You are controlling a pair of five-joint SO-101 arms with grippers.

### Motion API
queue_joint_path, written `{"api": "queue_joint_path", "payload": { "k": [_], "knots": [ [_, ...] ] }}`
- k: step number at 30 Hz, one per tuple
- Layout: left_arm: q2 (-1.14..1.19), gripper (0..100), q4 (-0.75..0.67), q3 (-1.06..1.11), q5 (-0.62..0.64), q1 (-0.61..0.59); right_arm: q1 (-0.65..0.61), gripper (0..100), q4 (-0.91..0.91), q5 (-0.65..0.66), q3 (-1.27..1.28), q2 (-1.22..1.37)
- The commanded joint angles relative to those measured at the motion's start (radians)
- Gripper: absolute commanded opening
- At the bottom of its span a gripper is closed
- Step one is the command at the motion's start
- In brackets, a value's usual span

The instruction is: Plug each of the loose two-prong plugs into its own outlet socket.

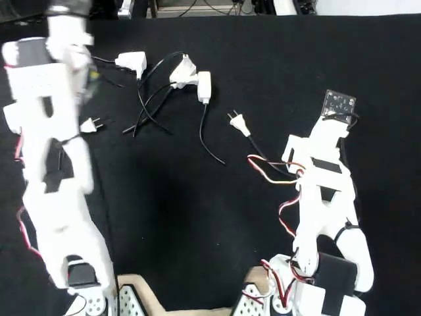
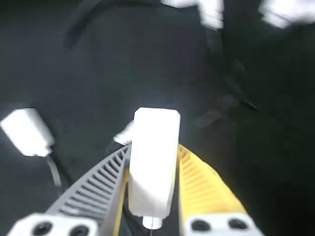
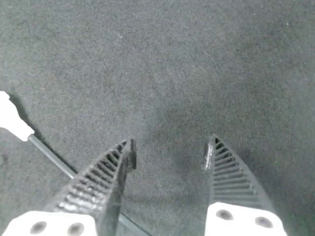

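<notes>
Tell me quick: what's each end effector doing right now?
Left end effector: closed on a white connector.
Right end effector: open, holding nothing, above the black cloth.

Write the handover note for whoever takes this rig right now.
Left gripper: shut on a white block, plug or socket unclear.
Right gripper: open over bare black cloth.
Loose two-prong plugs: one plug by the right arm, one plug by the left arm. A white socket lies at the far side; a white pair beside it looks joined.
Left: both loose plugs unplugged.
</notes>
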Motion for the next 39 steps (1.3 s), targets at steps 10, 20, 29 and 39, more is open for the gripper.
{"api": "queue_joint_path", "payload": {
  "k": [10,20,29,39],
  "knots": [
    [-0.594,3,-0.344,1.164,-0.003,0.265,-0.012,23.4,-0.014,-0.005,-0.018,-0.010],
    [-0.802,5,-0.824,1.724,-0.003,0.352,-0.012,23.4,-0.011,-0.005,-0.018,-0.010],
    [-1.000,18,-0.626,1.656,-0.002,0.351,-0.014,23.4,-0.012,-0.005,-0.018,-0.010],
    [-1.269,18,-0.529,1.566,-0.005,0.236,-0.014,23.4,-0.012,-0.005,-0.013,-0.010]
  ]
}}
